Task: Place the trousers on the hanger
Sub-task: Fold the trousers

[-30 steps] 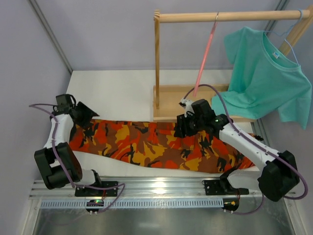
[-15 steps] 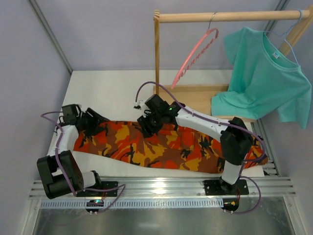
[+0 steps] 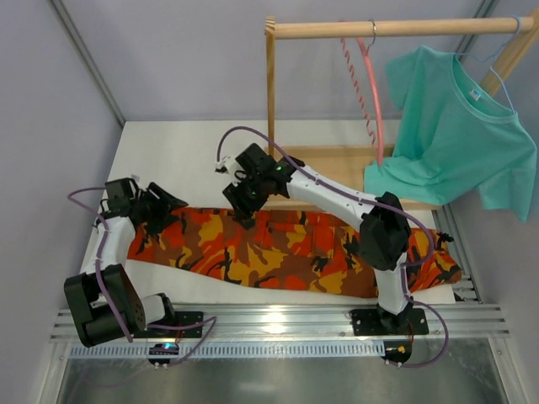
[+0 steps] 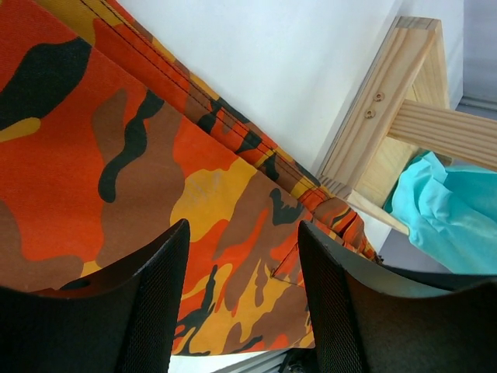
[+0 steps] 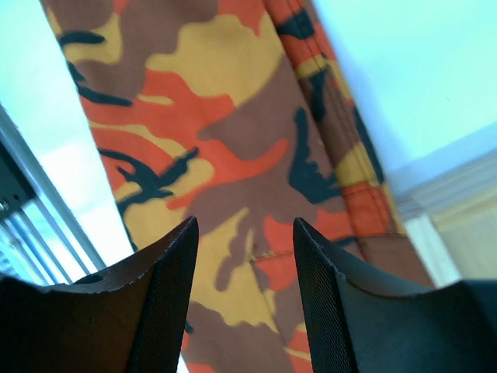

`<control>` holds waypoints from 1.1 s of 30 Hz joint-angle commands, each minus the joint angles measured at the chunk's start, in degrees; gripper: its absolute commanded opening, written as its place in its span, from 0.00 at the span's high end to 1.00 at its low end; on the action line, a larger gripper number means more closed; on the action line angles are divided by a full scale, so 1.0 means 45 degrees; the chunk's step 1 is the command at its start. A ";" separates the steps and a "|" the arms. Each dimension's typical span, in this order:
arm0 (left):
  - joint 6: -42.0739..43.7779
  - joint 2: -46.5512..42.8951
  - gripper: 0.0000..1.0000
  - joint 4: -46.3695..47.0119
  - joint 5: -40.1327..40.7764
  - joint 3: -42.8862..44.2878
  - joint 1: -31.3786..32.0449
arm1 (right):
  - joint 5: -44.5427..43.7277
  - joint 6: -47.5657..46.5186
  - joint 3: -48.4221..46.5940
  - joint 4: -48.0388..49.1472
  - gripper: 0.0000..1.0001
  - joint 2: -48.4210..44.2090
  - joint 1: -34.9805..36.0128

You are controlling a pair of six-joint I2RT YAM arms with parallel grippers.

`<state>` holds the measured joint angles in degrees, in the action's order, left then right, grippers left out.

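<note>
The camouflage trousers (image 3: 278,252) lie flat across the white table, left to right. They fill much of the left wrist view (image 4: 116,179) and the right wrist view (image 5: 225,148). The pink hanger (image 3: 370,93) hangs by its hook from the wooden rail, swinging. My left gripper (image 3: 171,209) is open just above the trousers' left end, empty; its fingers (image 4: 155,311) frame the cloth. My right gripper (image 3: 242,212) is open and empty above the trousers' far edge, left of centre; its fingers (image 5: 163,303) show bare cloth between them.
A wooden rack (image 3: 271,109) with a base tray (image 3: 337,164) stands at the back. A teal T-shirt (image 3: 459,135) hangs on a light-blue hanger (image 3: 497,59) at the right. A metal rail (image 3: 269,324) runs along the near edge.
My right arm swung left to the trousers' far edge. The hanger swings free on the rail. My left gripper moved a little right above the trousers' left end.
</note>
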<state>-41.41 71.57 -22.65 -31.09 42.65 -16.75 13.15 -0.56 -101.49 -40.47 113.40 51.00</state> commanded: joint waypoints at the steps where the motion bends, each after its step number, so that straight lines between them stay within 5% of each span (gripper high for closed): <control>1: 0.0218 -0.0182 0.41 0.0562 -0.0102 -0.0026 0.0090 | 0.1236 -0.2159 -0.0494 -0.1474 0.44 -0.0046 -0.1056; 15: -0.1090 0.1476 0.41 0.0874 -0.0005 -0.0299 -0.0066 | 0.2353 -0.4641 0.1205 -0.2569 0.46 0.0482 -0.2603; 26: -0.2711 0.1791 0.41 -0.0005 0.3293 0.0248 -0.1587 | 0.2743 -0.5072 0.1851 -0.2551 0.44 0.0893 -0.3345; 33: -0.2811 0.2844 0.43 -0.0570 0.3725 0.1262 -0.2741 | 0.2938 -0.5149 0.2454 -0.2316 0.44 0.0581 -0.4009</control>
<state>-53.63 82.06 -23.53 -16.95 44.51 -27.24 24.82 -22.39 -91.68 -51.99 117.40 34.04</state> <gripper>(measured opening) 0.583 0.557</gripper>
